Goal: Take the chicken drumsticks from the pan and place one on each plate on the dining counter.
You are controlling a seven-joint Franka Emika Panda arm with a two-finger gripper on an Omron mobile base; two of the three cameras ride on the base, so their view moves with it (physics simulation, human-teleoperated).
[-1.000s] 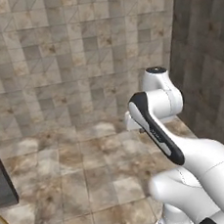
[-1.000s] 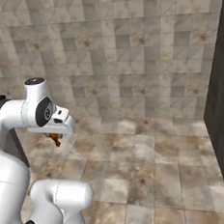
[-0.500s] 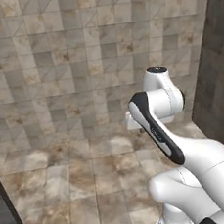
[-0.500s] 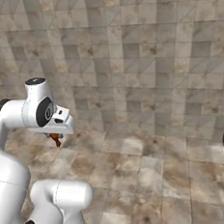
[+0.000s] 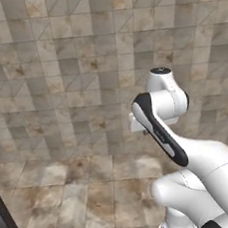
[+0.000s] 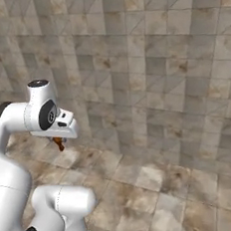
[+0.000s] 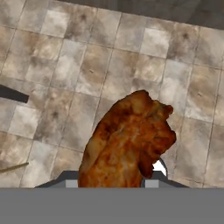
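Under the arm's wrist in the right base view, the gripper [image 6: 58, 141] was clamped around a chicken drumstick [image 6: 59, 143], carrying it in the air above the tiled floor [image 6: 159, 183]. Up close in the hand view the drumstick [image 7: 127, 142] sat right between the fingertips, all orange-brown and lumpy, with mottled stone tiles well below it.

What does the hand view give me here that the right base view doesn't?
Hand view: the chicken drumstick close up, orange-brown and glossy, held over tiled floor.

Right base view: the white arm raised in front of a tiled wall, with the gripper tucked under the hand.

Both: the drumstick carried in the gripper and the mottled brown floor tiles beneath it.
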